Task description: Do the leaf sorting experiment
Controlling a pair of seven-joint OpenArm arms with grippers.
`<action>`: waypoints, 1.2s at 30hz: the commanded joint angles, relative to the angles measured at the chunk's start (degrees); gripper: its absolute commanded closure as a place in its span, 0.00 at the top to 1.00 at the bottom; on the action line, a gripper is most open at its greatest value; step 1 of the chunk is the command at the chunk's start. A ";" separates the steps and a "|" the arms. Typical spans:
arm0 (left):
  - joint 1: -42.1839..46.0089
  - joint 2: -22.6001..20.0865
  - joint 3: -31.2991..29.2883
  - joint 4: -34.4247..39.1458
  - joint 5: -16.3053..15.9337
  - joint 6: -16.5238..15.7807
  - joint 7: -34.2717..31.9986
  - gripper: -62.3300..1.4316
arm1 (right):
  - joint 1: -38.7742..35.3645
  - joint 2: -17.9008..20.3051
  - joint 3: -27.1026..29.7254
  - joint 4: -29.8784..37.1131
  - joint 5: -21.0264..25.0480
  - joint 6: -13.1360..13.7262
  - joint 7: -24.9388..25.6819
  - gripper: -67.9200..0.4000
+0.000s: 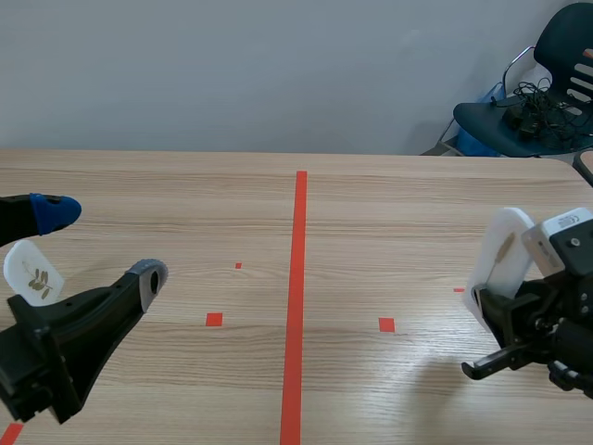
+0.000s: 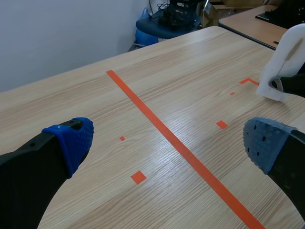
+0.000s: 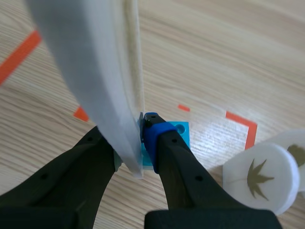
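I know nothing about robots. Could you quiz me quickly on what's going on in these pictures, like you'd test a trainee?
1. True or false: the left gripper is open and holds nothing.
2. What is the right gripper shut on? A) a white disc B) a green cup C) nothing
3. What picture is on the loose disc lying beside the right gripper?
Key: 1 true; 2 A; 3 a leaf.

The black, two-fingered left gripper point(image 1: 100, 243) has thick matte fingers, each tipped with a rounded dotted soft pad point(image 2: 71, 137) in blue to grey-blue. The right gripper point(image 3: 138, 143) is the same black build with a bright blue pad. A white box-shaped housing point(image 1: 563, 230) is mounted at its wrist.
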 commanded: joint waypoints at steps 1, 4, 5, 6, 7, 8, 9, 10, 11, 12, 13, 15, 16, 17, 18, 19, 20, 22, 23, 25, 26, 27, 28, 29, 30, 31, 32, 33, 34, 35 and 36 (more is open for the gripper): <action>-0.17 0.31 -0.22 1.05 -0.35 -0.13 -0.81 1.00 | 2.93 0.15 -0.50 -3.02 0.48 0.02 2.29 0.05; -0.17 0.31 -0.22 1.05 -0.35 -0.13 -0.79 1.00 | 6.10 0.15 -0.28 -9.62 0.46 -0.07 4.04 0.05; -0.17 0.31 -0.22 1.05 -0.35 -0.13 -0.79 1.00 | 6.95 0.13 0.02 -11.45 0.46 -0.07 4.33 0.05; -0.17 0.31 -0.22 1.05 -0.35 -0.13 -0.81 1.00 | 7.74 0.13 0.35 -13.11 0.44 -0.07 4.90 0.05; -0.17 0.31 -0.22 1.05 -0.35 -0.13 -0.81 1.00 | 8.24 0.15 0.83 -14.56 0.39 -0.28 5.38 0.05; -0.17 0.31 -0.22 1.05 -0.35 -0.13 -0.81 1.00 | 8.79 0.15 1.36 -15.76 0.39 -0.76 5.73 0.05; -0.17 0.31 -0.22 1.05 -0.35 -0.13 -0.81 1.00 | 9.07 0.15 1.88 -16.74 0.39 -1.62 5.75 0.05; -0.17 0.31 -0.22 1.05 -0.35 -0.13 -0.81 1.00 | 9.11 0.15 2.47 -17.44 0.39 -2.43 5.86 0.05; -0.17 0.31 -0.22 1.05 -0.35 -0.13 -0.81 1.00 | 9.07 0.15 3.04 -17.75 0.42 -2.86 6.29 0.05; -0.17 0.31 -0.22 1.05 -0.35 -0.13 -0.81 1.00 | 8.96 0.15 3.56 -17.97 0.42 -2.89 6.38 0.05; -0.17 0.31 -0.22 1.05 -0.35 -0.13 -0.83 1.00 | 8.92 0.17 4.00 -17.99 0.42 -2.89 6.36 0.05; -0.17 0.31 -0.22 1.05 -0.35 -0.13 -0.81 1.00 | 8.92 0.17 4.48 -17.99 0.42 -2.89 6.34 0.06; -0.17 0.31 -0.22 1.05 -0.35 -0.13 -0.81 1.00 | 8.92 0.17 4.63 -17.99 0.42 -2.89 6.38 0.07; -0.17 0.31 -0.22 1.05 -0.35 -0.13 -0.81 1.00 | 8.92 0.17 4.66 -17.99 0.39 -2.86 6.40 0.09; -0.17 0.31 -0.22 1.05 -0.35 -0.13 -0.81 1.00 | 8.92 0.17 4.66 -17.99 0.17 -2.86 6.64 0.13; -0.17 0.31 -0.22 1.05 -0.35 -0.13 -0.81 1.00 | 8.92 0.17 4.66 -17.99 -0.20 -2.82 7.08 0.18; -0.17 0.31 -0.22 1.05 -0.35 -0.13 -0.81 1.00 | 8.92 0.17 4.66 -17.99 -0.24 -2.80 7.48 0.24; -0.17 0.31 -0.22 1.05 -0.35 -0.13 -0.81 1.00 | 8.92 0.17 4.66 -17.99 -0.24 -2.78 8.26 0.35; -0.17 0.31 -0.22 1.05 -0.35 -0.13 -0.81 1.00 | 8.92 0.17 4.66 -17.99 -0.24 -2.78 8.92 0.40; -0.17 0.31 -0.22 1.05 -0.35 -0.13 -0.81 1.00 | 8.92 0.33 4.66 -17.66 -0.20 -2.73 10.01 0.44; -0.17 0.31 -0.22 1.05 -0.35 -0.13 -0.81 1.00 | 8.92 0.46 4.72 -17.29 -0.17 -2.16 10.45 0.46; -0.17 0.31 -0.22 1.05 -0.35 -0.13 -0.81 1.00 | 8.87 0.66 4.90 -16.70 -0.17 -1.20 10.71 0.49; -0.17 0.31 -0.22 1.05 -0.35 -0.13 -0.81 1.00 | 8.74 0.96 5.18 -15.72 0.09 -0.07 10.73 0.52; -0.17 0.31 -0.22 1.05 -0.35 -0.13 -0.81 1.00 | 8.59 1.18 5.55 -14.29 0.63 1.22 10.62 0.56; -0.17 0.31 -0.22 1.05 -0.35 -0.13 -0.81 1.00 | 8.26 1.40 6.10 -12.59 1.25 2.32 10.40 0.59; -0.17 0.31 -0.22 1.05 -0.35 -0.13 -0.81 1.00 | 7.78 1.60 6.71 -10.40 2.05 3.04 9.97 0.61; -0.17 0.31 -0.22 1.05 -0.35 -0.13 -0.81 1.00 | 7.21 1.81 7.37 -7.80 3.15 3.67 8.94 0.61; -0.17 0.31 -0.22 1.05 -0.35 -0.13 -0.81 1.00 | 6.49 2.10 8.04 -4.90 4.31 3.98 7.61 0.61; -0.17 0.31 -0.22 1.05 -0.35 -0.13 -0.81 1.00 | 5.66 2.21 8.79 -1.86 5.42 4.04 6.19 0.61; -0.17 0.31 -0.22 1.05 -0.35 -0.13 -0.81 1.00 | 4.76 2.23 9.55 1.29 6.45 4.44 4.61 0.61; -0.17 0.31 -0.22 1.05 -0.35 -0.13 -0.81 1.00 | 3.76 2.23 10.36 4.57 7.17 4.74 2.99 0.62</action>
